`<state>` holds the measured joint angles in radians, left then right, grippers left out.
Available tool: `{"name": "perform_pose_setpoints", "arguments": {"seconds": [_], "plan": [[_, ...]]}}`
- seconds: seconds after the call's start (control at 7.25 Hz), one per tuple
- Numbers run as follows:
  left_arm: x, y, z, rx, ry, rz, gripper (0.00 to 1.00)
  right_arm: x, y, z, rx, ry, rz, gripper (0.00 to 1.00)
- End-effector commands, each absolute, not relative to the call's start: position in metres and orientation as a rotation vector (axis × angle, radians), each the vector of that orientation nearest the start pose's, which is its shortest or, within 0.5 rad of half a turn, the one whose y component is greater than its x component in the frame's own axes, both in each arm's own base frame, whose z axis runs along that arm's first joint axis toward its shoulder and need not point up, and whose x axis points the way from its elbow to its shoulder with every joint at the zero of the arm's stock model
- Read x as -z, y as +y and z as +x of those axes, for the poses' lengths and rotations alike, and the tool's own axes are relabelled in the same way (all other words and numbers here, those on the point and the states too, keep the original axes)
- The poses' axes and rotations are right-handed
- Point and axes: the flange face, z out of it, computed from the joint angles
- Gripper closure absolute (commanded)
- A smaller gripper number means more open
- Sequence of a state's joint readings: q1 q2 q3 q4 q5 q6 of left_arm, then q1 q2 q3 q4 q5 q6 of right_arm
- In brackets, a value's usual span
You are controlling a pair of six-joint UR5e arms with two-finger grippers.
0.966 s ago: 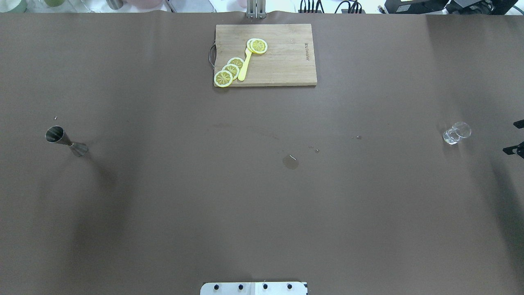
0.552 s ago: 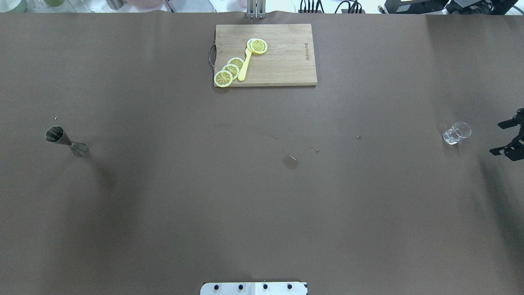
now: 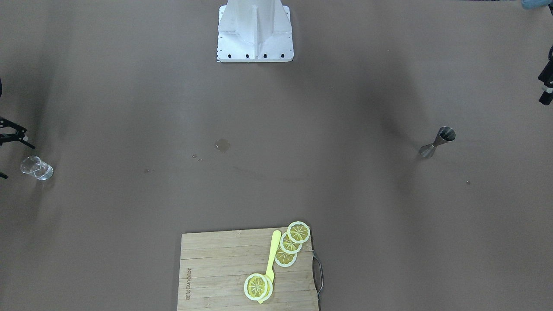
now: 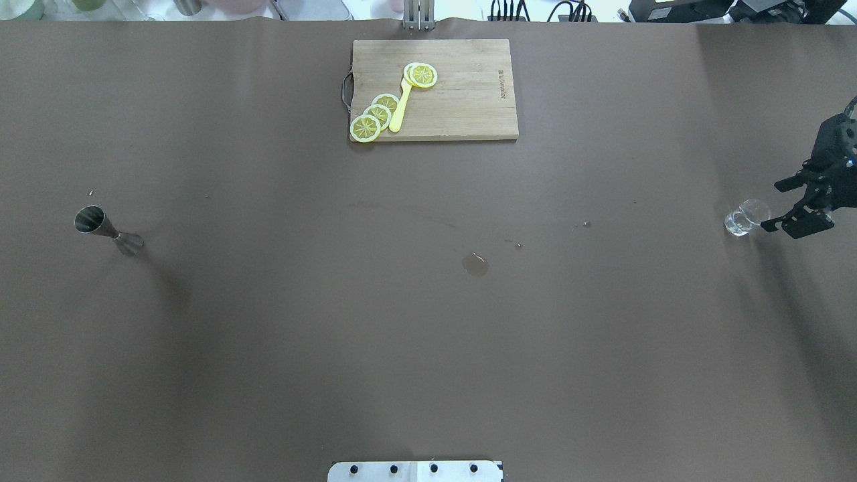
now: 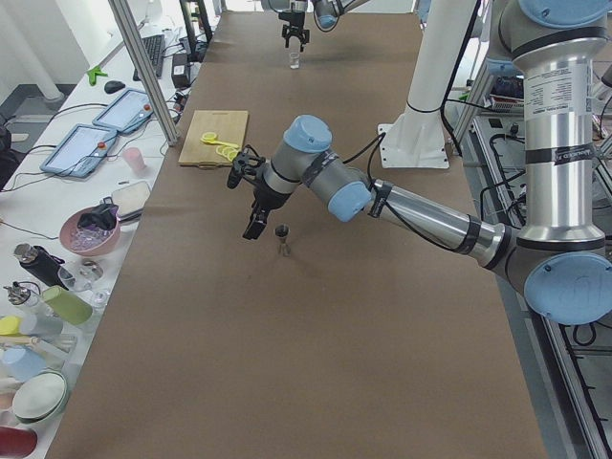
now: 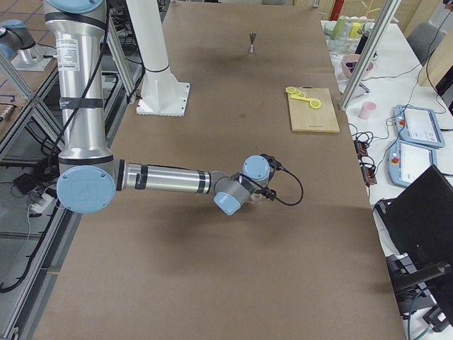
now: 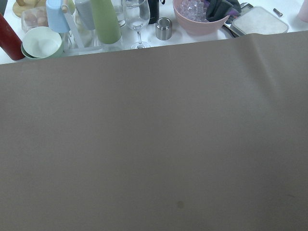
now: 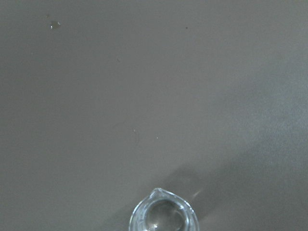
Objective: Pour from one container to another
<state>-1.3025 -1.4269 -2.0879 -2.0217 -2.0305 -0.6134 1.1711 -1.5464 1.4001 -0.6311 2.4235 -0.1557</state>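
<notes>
The robot's right hand (image 4: 775, 205), fingers spread wide and holding nothing, hangs at the far right end of the desk (image 4: 428, 361) just beside a small clear glass pourer (image 4: 745, 218), which stands upright on the brown covering with its mouth facing up. The pourer lies directly ahead of the hand, toward the middle of the desk. It is roughly in line with the gap between the fingers but not yet between them, and no contact can be made out. The wrist view puts its spouted rim at the bottom centre of the frame. The steel jigger (image 4: 107, 231), likewise upright with its long axis vertical, stands well apart at the opposite end. There the left hand (image 5: 242, 205) hovers near it, and that hand is spread wide. Judged from this, each arm has its own vessel within closer reach, and the right has only a short advance to make before closing. Between the two vessels a small wet patch (image 4: 475, 265) marks the covering. A wooden cutting board (image 4: 462, 100) with lemon slices (image 4: 365, 128) sits at the far edge, away from either hand
</notes>
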Motion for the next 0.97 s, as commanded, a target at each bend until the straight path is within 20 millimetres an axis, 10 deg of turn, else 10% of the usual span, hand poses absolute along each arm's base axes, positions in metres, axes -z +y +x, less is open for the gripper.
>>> {"name": "perform_pose_setpoints", "arguments": {"seconds": [0.0, 0.83], "plan": [[-0.412, -0.426, 0.073, 0.179, 0.749, 0.662, 0.02, -0.637, -0.490, -0.145, 0.794, -0.942, 0.720, 0.00], [-0.453, -0.368, 0.151, 0.242, 0.731, 0.962, 0.03, -0.634, -0.485, -0.149, 0.662, -1.006, 0.816, 0.00]]}}
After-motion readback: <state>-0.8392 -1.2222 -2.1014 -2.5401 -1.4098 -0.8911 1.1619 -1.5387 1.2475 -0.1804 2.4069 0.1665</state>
